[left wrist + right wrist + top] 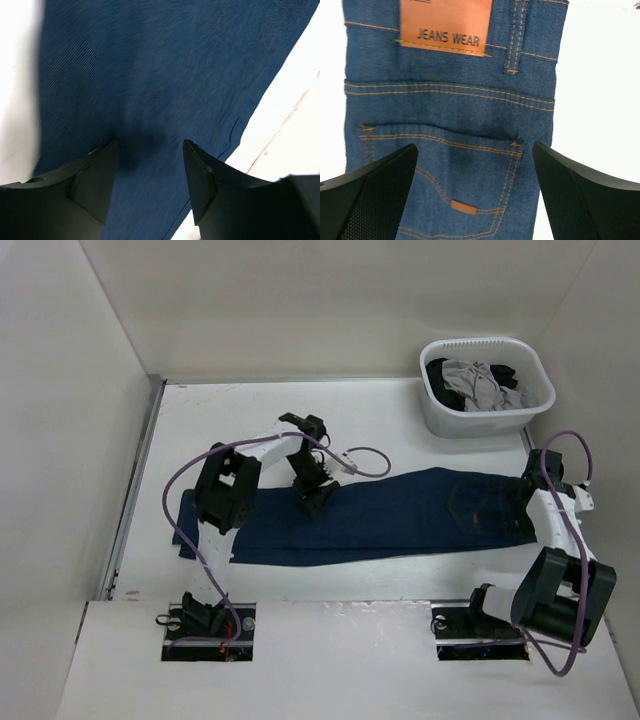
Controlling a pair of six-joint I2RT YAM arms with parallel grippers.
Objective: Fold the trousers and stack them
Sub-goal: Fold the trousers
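Note:
The dark navy jeans (380, 515) lie flat across the table, folded lengthwise, waist at the right and leg ends at the left. My left gripper (315, 498) is open and empty, just above the leg fabric (150, 75) near the middle. My right gripper (532, 495) is open and empty over the waist end. The right wrist view shows the back pocket (455, 175), the orange stitching and the tan leather patch (447, 25) between the spread fingers.
A white laundry basket (487, 420) at the back right holds grey and black garments (480, 383). White walls enclose the table on the left, back and right. Purple cables loop off both arms.

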